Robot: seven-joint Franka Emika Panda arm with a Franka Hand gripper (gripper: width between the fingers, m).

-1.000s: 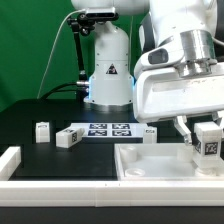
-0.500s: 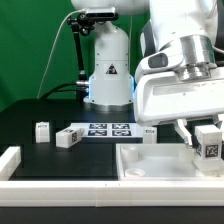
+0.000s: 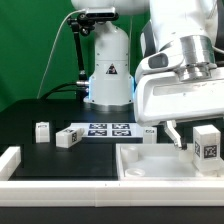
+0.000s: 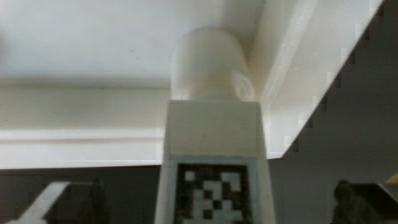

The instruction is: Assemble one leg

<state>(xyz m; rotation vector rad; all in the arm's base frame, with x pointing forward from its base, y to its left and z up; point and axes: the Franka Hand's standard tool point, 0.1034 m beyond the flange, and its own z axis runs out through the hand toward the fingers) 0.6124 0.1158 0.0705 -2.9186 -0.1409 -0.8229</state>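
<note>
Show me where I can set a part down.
Bare table in front, between the loose legs, the marker board and the panel. Crowded at the exterior view's right: open jaws flank the upright leg on the panel.

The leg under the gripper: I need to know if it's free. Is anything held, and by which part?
Nothing is held. The fingers stand open, clear of the leg, which stands upright on the white panel.
</note>
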